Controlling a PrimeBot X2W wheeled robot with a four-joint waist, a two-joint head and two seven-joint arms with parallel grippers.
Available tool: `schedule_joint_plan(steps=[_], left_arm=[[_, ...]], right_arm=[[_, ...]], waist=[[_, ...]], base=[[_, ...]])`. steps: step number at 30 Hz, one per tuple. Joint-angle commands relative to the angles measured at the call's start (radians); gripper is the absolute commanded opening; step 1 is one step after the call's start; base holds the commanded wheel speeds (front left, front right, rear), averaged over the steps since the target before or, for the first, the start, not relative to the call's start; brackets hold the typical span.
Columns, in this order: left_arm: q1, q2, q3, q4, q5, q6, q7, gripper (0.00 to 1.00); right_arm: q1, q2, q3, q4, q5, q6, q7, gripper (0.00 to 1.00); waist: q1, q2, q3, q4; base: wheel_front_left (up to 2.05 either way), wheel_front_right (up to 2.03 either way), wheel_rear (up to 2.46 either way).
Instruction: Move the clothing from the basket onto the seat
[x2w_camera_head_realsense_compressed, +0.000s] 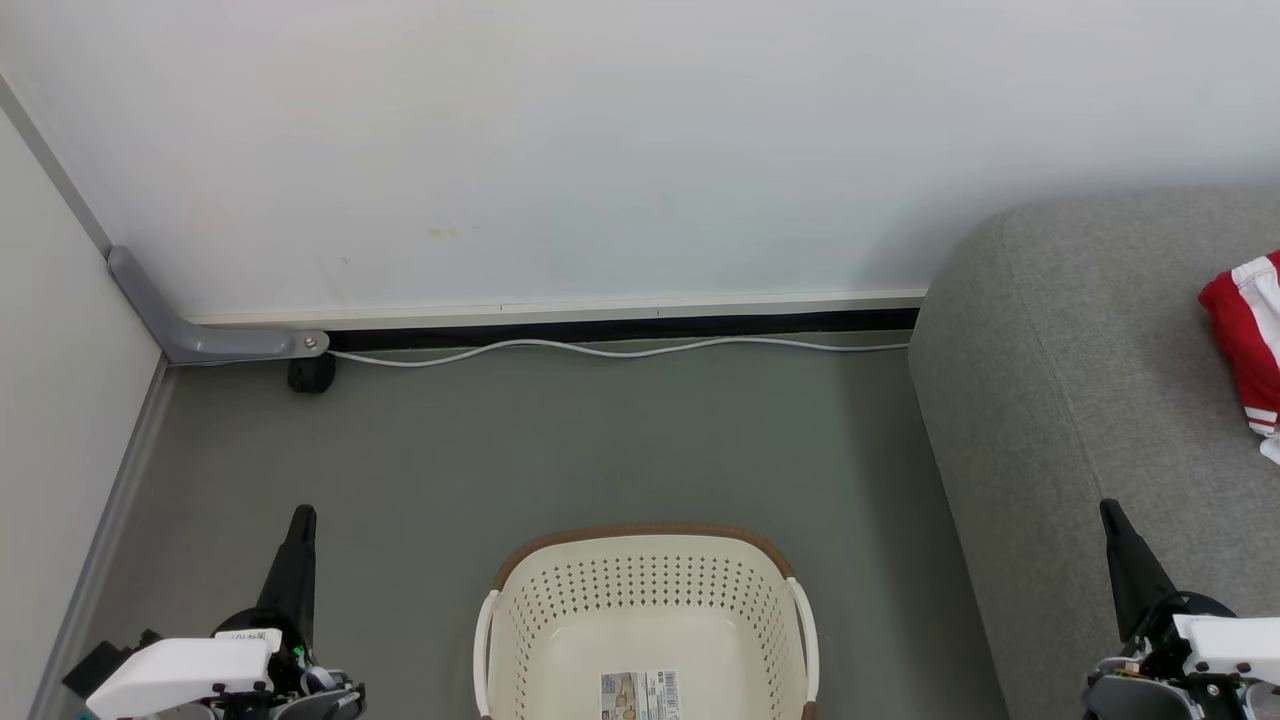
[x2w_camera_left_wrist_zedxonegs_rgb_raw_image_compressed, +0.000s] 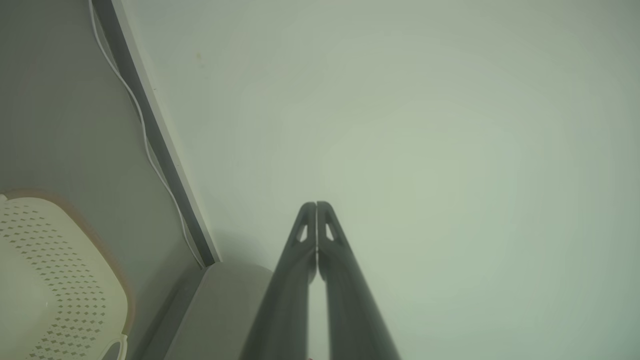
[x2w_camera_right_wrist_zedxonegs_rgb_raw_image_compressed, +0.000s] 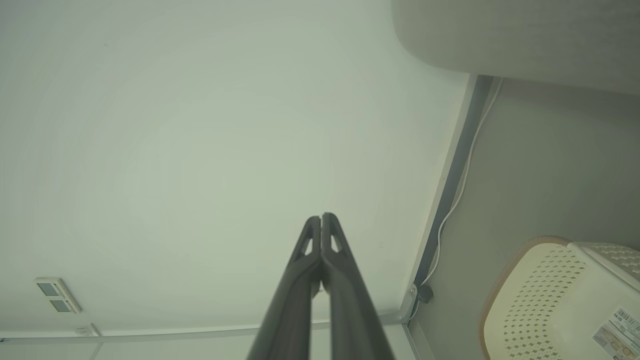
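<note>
My left gripper (x2w_camera_head_realsense_compressed: 301, 520) and right gripper (x2w_camera_head_realsense_compressed: 1112, 512) rest pinched shut, holding nothing, either side of the basket (x2w_camera_head_realsense_compressed: 640, 532), because the clothing (x2w_camera_head_realsense_compressed: 1248, 335) already lies on the seat (x2w_camera_head_realsense_compressed: 1070, 400).

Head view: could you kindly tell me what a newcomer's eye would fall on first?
The bright red striped garment lying on the grey sofa at the right edge stands out first. Next comes the cream basket on the floor at bottom centre, with only a label showing inside.
</note>
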Motion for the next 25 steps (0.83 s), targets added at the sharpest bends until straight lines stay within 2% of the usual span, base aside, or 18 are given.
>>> schedule_joint_plan(steps=[1,25], left_arm=[[-0.058,0.017,0.033,-0.03,-0.004,-0.008,0.006,0.0],[-0.058,0.017,0.033,-0.03,-0.004,-0.008,0.006,0.0]], right_arm=[[-0.044,-0.01,0.017,-0.032,0.011,0.002,0.008,0.0],[-0.044,-0.01,0.017,-0.032,0.011,0.002,0.008,0.0]], waist=[[0.0,0.0,0.0,0.0],[0.0,0.0,0.0,0.0]], base=[[0.0,0.0,0.0],[0.0,0.0,0.0]])
